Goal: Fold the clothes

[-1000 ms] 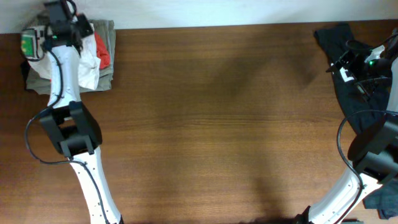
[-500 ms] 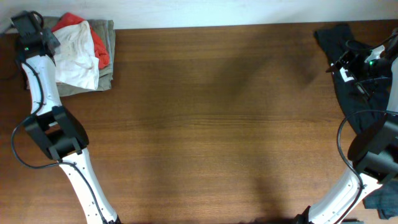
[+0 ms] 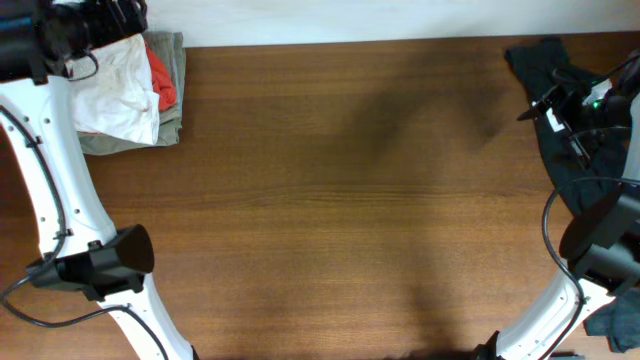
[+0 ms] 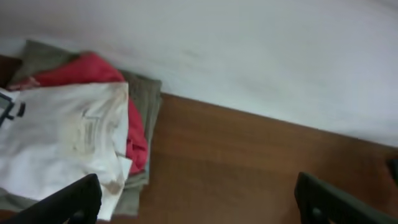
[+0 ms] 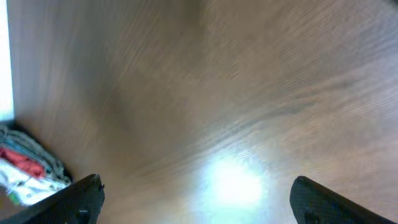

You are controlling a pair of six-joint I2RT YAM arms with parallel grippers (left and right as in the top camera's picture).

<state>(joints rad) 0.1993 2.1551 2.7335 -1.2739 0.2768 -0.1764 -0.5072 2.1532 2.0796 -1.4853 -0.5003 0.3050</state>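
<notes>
1. The white shirt (image 3: 118, 90) lies folded atop a stack in the far left corner of the table (image 3: 350, 200), over a red garment (image 3: 165, 80) and an olive one (image 3: 175, 55).
2. The dark clothes (image 3: 530, 62) lie in a loose heap at the right edge.
3. The left gripper (image 4: 199, 196) is spread wide and empty; so is the right gripper (image 5: 196, 199).
4. The cloth looks light and limp and will likely sag and bunch. Pinching one layer at a hem or shoulder seems best.
</notes>
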